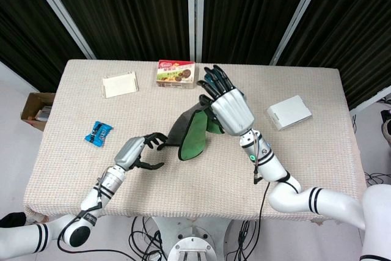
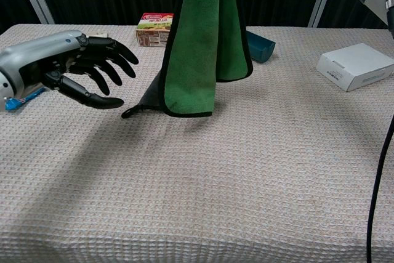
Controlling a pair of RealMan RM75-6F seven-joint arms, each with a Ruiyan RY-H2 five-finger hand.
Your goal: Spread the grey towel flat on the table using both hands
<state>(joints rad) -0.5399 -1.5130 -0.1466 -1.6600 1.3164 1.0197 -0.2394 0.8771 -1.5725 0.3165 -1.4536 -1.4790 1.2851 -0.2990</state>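
The towel (image 1: 194,134) is dark grey outside and green inside. It hangs folded from my right hand (image 1: 230,107), which holds its upper part above the table's middle. In the chest view the towel (image 2: 200,47) drapes down from the top edge, and one dark lower corner touches the tablecloth. My left hand (image 1: 138,151) hovers just left of that corner, empty, with its fingers spread and curved toward the cloth. The chest view shows the same left hand (image 2: 68,66) a short gap away from the towel. My right hand is out of the chest view.
A snack box (image 1: 176,73) and a white holder (image 1: 119,85) stand at the back. A blue packet (image 1: 98,132) lies at the left and a white box (image 1: 288,112) at the right. A teal object (image 2: 261,48) sits behind the towel. A cardboard box (image 1: 38,109) is on the floor.
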